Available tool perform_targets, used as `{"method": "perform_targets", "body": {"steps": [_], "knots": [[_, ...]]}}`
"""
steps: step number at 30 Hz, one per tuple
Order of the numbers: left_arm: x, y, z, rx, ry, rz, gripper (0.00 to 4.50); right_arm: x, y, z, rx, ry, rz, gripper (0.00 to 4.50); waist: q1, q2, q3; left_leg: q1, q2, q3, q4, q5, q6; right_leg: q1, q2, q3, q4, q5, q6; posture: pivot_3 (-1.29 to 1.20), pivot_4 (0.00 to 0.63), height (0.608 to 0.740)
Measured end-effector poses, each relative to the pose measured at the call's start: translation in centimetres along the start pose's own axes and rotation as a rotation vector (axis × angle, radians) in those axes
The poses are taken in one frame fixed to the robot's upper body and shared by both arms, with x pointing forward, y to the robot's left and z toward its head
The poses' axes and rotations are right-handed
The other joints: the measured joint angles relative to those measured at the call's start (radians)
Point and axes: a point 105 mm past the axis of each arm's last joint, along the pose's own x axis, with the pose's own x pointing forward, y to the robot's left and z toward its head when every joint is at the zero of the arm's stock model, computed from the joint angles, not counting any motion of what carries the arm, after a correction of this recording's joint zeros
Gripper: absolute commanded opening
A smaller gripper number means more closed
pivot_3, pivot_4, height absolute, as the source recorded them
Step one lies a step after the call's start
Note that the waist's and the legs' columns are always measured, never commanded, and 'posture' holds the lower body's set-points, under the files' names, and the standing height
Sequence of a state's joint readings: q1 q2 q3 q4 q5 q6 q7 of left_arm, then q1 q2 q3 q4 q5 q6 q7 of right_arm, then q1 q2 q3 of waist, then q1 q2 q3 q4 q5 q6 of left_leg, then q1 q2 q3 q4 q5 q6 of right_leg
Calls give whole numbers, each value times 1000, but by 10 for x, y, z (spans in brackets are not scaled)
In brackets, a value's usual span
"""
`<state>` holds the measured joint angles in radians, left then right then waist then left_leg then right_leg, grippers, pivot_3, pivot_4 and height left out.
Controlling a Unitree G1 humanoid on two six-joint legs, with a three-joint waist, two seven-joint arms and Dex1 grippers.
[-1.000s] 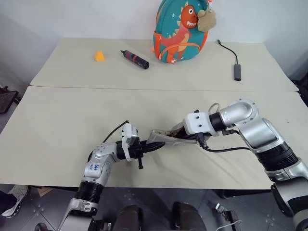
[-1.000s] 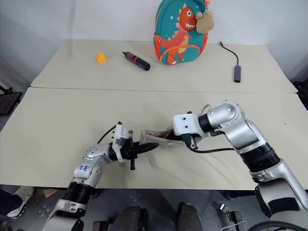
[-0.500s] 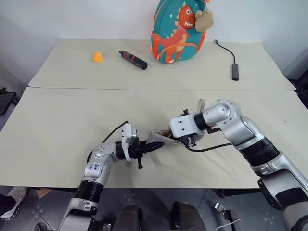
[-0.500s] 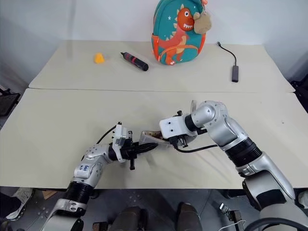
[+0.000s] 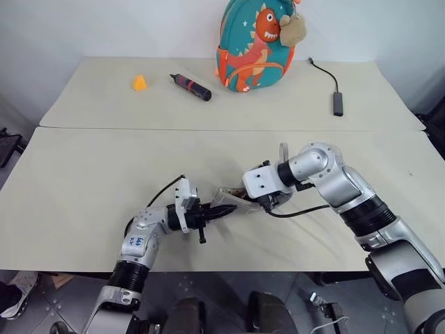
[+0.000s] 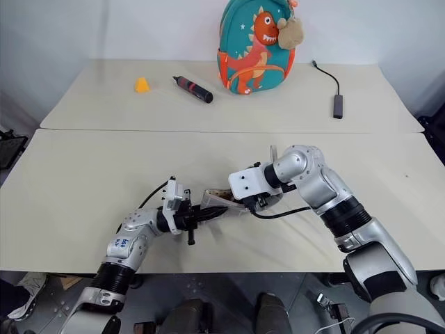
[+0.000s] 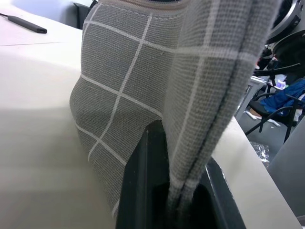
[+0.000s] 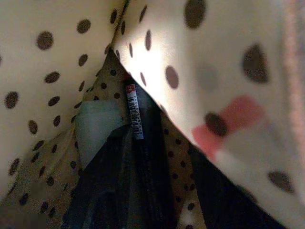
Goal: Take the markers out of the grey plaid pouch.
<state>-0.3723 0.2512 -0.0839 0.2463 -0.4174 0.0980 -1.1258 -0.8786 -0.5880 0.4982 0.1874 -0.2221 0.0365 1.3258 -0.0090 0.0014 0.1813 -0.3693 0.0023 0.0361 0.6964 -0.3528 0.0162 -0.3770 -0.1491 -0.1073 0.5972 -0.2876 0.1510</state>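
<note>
Head views: left gripper held low and level over the near table, pointing right, jaws clamped tight on one end of the grey plaid pouch. Right arm bent in from the right, right gripper angled down into the pouch's open mouth; jaws partly open, closing. One pouch, lifted between both grippers. On the far table: one black marker, one yellow cone, one dinosaur backpack, one cable adapter.

Left wrist view: two black fingers pinching grey plaid fabric.

Right wrist view: tan dotted lining all around; one dark marker deep inside, barcode strip visible.
</note>
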Motion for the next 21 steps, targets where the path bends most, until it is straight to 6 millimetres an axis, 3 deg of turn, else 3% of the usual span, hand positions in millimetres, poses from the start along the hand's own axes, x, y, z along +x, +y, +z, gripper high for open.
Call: {"method": "perform_targets", "body": {"steps": [6,12,21], "knots": [[-2,2,1,5,-2,10,0,2,2,3,-34,-21,23,11,-9,0,-1,2,0,0,0,0,0,1,0,0,1,0,0,0,150,740],[-2,1,2,9,-8,8,0,-6,6,0,-31,-76,7,11,-10,0,0,-1,0,-1,0,0,0,0,0,0,0,0,0,0,150,740],[-4,-1,6,27,-17,8,0,-53,9,-3,55,-314,-100,11,7,0,1,-2,-1,-1,-2,0,0,0,0,-1,-4,0,0,0,150,740]]}}
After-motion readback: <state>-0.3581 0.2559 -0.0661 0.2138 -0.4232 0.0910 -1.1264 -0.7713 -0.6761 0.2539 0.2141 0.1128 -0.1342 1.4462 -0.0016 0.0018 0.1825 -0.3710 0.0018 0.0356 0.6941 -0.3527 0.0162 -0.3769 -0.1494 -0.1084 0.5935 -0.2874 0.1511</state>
